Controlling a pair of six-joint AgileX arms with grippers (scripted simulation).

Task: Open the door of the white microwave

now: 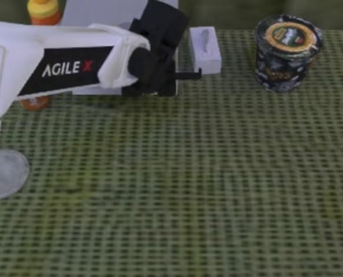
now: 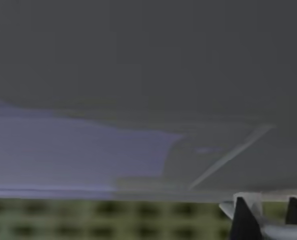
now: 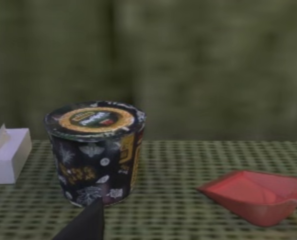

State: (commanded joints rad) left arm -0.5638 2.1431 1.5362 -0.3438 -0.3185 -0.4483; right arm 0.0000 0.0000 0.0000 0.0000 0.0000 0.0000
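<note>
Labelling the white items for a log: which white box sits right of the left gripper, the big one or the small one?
The small tissue box, with a tissue poking up, beside the left gripper. The white microwave lies mostly under that arm.

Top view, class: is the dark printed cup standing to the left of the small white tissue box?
No: the dark printed cup stands to the right of the tissue box, with bare green mat between them.

The white microwave (image 1: 111,14) stands at the far left of the green woven tabletop (image 1: 189,190), largely hidden beneath the left arm (image 1: 56,66) marked AGILE X. The left gripper (image 1: 180,75) sits at the microwave's right front corner, one thin black finger (image 1: 189,74) pointing toward the white tissue box (image 1: 205,49) just right of the microwave. Farther right of the microwave stands a dark printed noodle cup (image 1: 287,52). An orange bottle (image 1: 43,10) shows at the microwave's left.
</note>
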